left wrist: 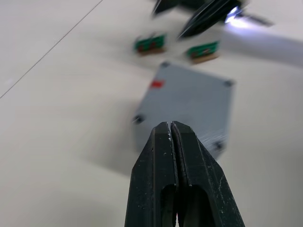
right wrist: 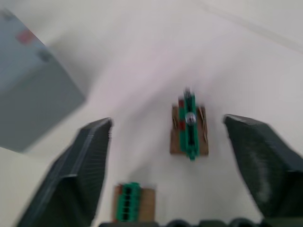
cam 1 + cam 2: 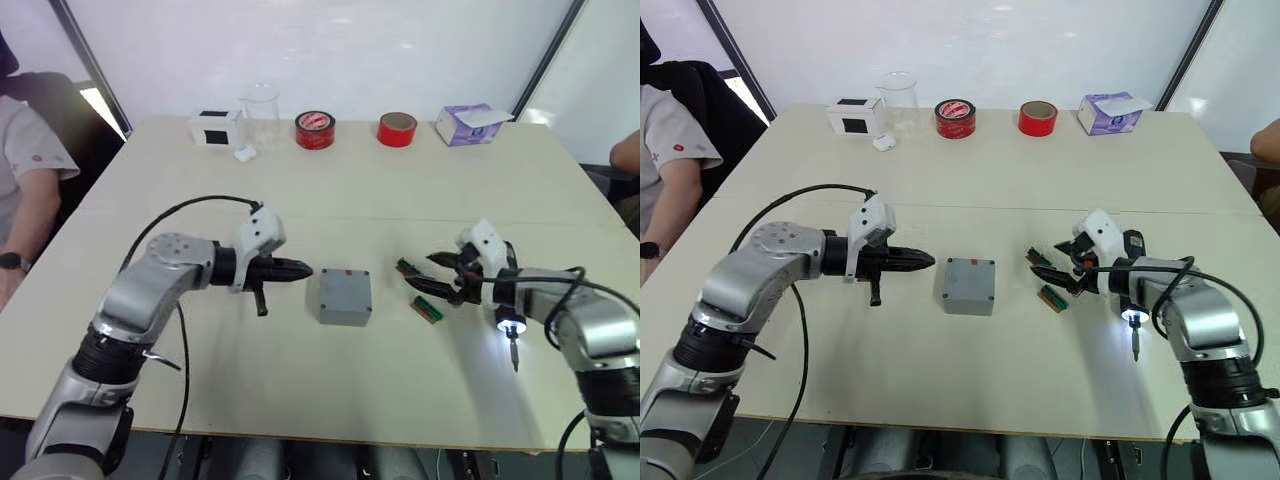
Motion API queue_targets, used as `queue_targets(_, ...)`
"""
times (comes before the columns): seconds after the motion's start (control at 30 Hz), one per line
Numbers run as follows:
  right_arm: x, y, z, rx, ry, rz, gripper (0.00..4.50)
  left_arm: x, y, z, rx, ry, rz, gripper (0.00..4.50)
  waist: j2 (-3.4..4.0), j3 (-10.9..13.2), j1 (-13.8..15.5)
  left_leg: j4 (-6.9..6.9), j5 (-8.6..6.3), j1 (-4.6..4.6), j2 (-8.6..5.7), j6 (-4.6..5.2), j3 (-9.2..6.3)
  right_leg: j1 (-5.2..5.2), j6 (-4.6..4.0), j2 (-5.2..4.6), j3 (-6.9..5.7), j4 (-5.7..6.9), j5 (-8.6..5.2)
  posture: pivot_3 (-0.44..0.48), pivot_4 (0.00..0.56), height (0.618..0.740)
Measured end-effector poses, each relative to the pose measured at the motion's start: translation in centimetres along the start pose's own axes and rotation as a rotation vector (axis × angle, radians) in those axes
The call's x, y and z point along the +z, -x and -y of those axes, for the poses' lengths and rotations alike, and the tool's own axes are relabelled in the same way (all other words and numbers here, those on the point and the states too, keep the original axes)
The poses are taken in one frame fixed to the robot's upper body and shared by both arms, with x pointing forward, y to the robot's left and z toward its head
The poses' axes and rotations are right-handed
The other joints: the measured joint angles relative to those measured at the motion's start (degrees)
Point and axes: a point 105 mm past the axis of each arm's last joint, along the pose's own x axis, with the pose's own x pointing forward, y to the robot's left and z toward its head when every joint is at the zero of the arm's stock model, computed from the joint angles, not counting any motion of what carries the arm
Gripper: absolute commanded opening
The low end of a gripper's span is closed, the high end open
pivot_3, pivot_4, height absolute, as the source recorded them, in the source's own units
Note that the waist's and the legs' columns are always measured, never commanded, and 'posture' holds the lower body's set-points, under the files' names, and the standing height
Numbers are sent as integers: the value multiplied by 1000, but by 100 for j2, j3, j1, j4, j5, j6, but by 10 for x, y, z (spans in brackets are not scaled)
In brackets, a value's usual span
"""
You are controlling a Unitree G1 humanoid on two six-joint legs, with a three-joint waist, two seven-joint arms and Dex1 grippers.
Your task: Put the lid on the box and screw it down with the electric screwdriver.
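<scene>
Flat grey metal square lid (image 3: 346, 288) with small red mark sits on the small grey cast-metal box (image 3: 343, 308), covering it, contents hidden; the pair stands mid-table on the pale beige table (image 3: 330, 190), well clear of every edge. Left claw (image 3: 303, 270) pinched closed, empty, tip just beside the box's left side, not touching. Right claw (image 2: 170, 156) spread wide, empty, over two small green circuit boards (image 3: 419, 290) right of the box. Black pen-shaped electric screwdriver (image 3: 508, 325), tip light on, lies on the table beneath the right arm, bit pointing toward the near edge. Open table all round the box. Far edge: white box with black square (image 3: 214, 128), clear glass beaker (image 3: 261, 113), two red tape rolls (image 3: 315, 130), purple tissue box (image 3: 468, 124).
</scene>
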Motion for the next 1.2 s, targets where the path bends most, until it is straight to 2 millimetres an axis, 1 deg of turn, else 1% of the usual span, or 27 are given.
queue_targets(0.07, -1, -5, 3, -3, 1, 11, 1941, 0, 2, 0, 3, 5, -10, 0, 0, 0, -2, 0, 0, 1, 0, 0, 0, 0, 0, 0, 0, 1, 0, 0, 150, 740)
queue_targets(0.17, 6, -8, 9, -22, 30, 41, 1941, 0, 4, 0, 8, 17, -9, 0, -1, 0, -6, 0, 0, 1, 0, 0, -1, 0, 0, 0, 0, 1, 0, 0, 150, 740)
queue_targets(0.27, 9, -12, 11, -28, 36, 60, 1941, 1, 4, 1, 7, 14, -7, 0, -1, 0, -4, 0, 0, 1, 1, 0, -2, 0, 0, 2, -1, 1, 0, 0, 150, 740)
queue_targets(0.43, 4, -17, 10, -24, 29, 54, 1941, 1, 5, 0, 13, 18, -4, 0, 0, 0, 8, 0, 0, 0, 0, 0, 0, 0, 0, 0, 0, 1, 0, 0, 150, 740)
queue_targets(1.0, 2, -17, 12, -32, 45, 49, 1941, 1, 4, 0, 23, 13, -4, 0, 0, 0, 0, 0, 0, 1, 0, 0, 0, 0, 0, 0, 0, 1, 0, 0, 150, 740)
queue_targets(1.1, 2, -17, 12, -32, 45, 49, 1203, 0, 3, 0, 20, 12, -6, 0, 0, 0, -1, 0, 0, 1, 0, 0, 0, 0, 0, 0, 0, 0, 0, 0, 150, 740)
queue_targets(1.2, 1, -17, 12, -32, 45, 49, 22, 0, 3, 0, 21, 12, -6, 0, 0, 0, 0, 0, 0, 1, 0, 0, 0, 0, 0, 0, 0, 0, 0, 0, 150, 740)
